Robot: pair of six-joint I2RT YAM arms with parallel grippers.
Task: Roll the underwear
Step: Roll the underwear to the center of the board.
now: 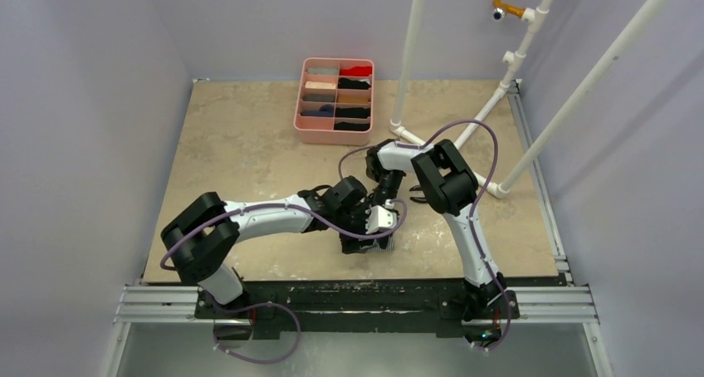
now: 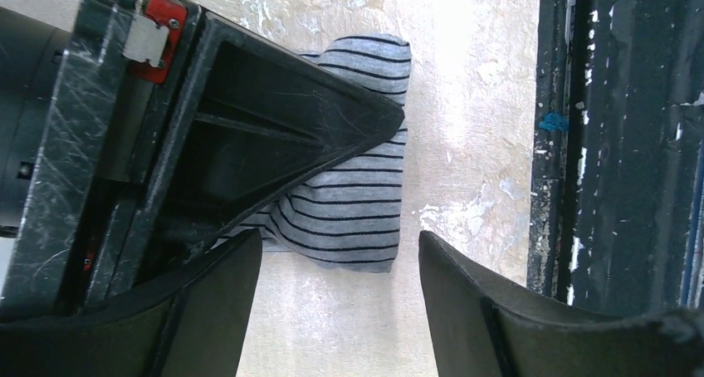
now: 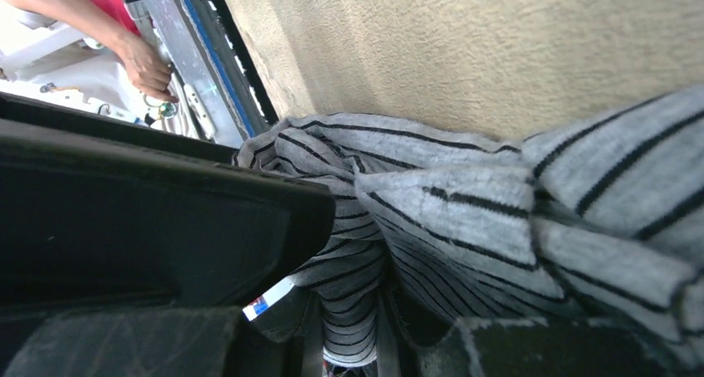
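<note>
The underwear (image 2: 357,203) is a grey piece with fine black stripes, folded into a narrow bundle on the beige table near its front edge. From above, only a sliver of the underwear (image 1: 378,246) shows under both grippers. My right gripper (image 3: 353,327) is shut on a bunched fold of the striped underwear (image 3: 465,219); its black finger (image 2: 249,128) lies across the cloth in the left wrist view. My left gripper (image 2: 340,310) stands open just short of the bundle's end, with bare table between its fingers and nothing held. Both grippers (image 1: 369,232) crowd together over the cloth.
A pink divided tray (image 1: 300,103) with rolled garments stands at the back centre. White pipes (image 1: 408,61) rise at the back right. The black front rail (image 2: 614,144) runs close beside the cloth. A person's hand (image 3: 149,66) shows beyond the table edge.
</note>
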